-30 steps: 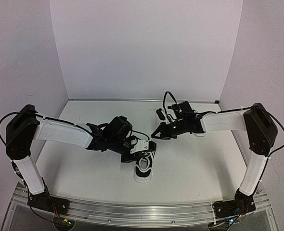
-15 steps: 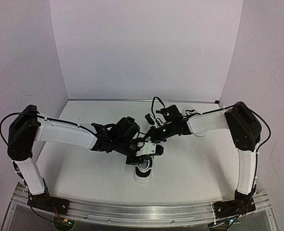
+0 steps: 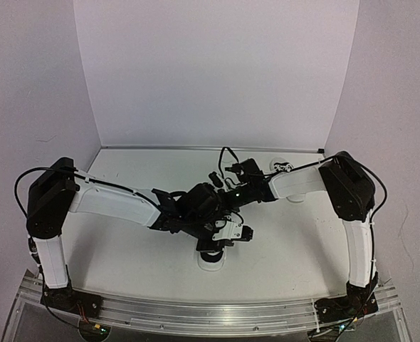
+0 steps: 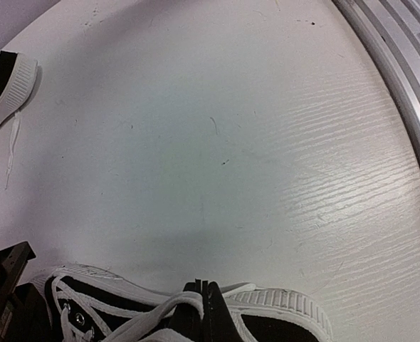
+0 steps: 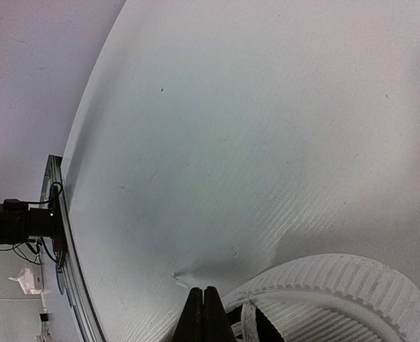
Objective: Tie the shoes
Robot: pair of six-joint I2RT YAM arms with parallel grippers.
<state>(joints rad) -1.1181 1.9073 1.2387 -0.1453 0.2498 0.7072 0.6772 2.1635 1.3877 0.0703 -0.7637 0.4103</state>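
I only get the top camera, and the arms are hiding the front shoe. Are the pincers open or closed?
Observer: Closed, both. The left pincer and the right pincer each show fingers pressed together in their wrist views.
Operator: Is the left one holding a lace?
Observer: A white lace of the near shoe runs up to its tips. I cannot tell whether it is pinched.
Operator: What about the other shoe?
Observer: The far shoe has a loose lace trailing flat on the table.
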